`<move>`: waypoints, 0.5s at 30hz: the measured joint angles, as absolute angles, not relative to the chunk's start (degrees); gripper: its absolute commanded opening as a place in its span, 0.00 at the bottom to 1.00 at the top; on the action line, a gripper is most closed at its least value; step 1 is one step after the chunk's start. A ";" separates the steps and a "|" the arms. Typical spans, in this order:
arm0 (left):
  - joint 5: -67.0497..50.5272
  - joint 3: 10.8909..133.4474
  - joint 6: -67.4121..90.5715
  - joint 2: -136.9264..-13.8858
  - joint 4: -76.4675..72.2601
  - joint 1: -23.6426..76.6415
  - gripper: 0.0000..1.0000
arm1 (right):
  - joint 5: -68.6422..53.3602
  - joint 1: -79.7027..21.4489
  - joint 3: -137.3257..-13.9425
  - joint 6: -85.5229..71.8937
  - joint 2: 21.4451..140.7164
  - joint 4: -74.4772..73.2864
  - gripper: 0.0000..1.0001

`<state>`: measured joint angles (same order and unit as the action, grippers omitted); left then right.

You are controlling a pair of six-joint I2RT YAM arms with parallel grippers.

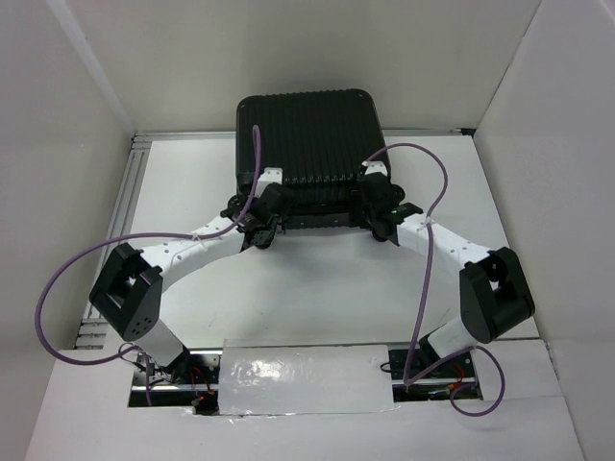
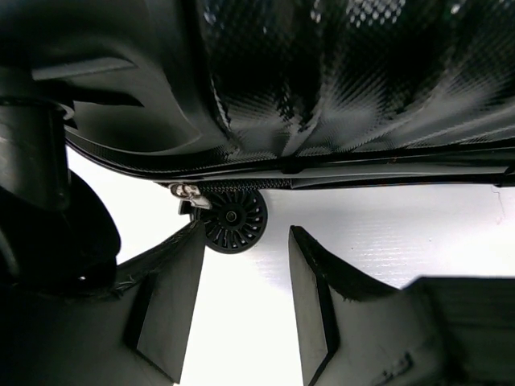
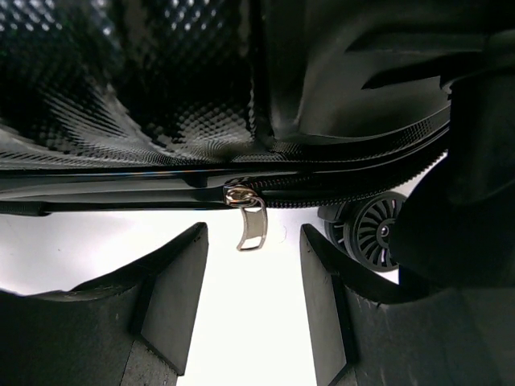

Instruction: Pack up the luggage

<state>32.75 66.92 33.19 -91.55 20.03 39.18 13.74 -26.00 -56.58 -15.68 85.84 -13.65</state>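
The luggage, a black ribbed hard-shell suitcase, lies flat and closed at the far middle of the white table. My left gripper is at its near left corner, open and empty. In the left wrist view the gripper faces a small black wheel under the shell. My right gripper is at the near right corner, also open. In the right wrist view a silver zipper pull hangs from the zip just ahead of the fingertips, untouched, with another wheel to its right.
White walls close in on the left, right and back. An aluminium rail runs along the table's left edge. A shiny wrapped panel lies between the arm bases. Purple cables loop off both arms.
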 measured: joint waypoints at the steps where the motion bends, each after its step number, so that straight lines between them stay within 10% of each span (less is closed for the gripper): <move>1: 32.75 66.81 33.19 -91.66 19.88 39.18 0.59 | 13.80 -26.00 -56.58 -15.35 85.86 -13.54 0.57; 15: 32.10 65.89 32.99 -92.07 19.27 38.63 0.57 | 11.66 -23.97 -55.44 -12.71 85.95 -9.52 0.30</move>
<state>32.10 65.89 32.99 -92.07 19.27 38.63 11.66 -23.97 -55.44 -12.71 85.95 -9.52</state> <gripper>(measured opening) 0.572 0.354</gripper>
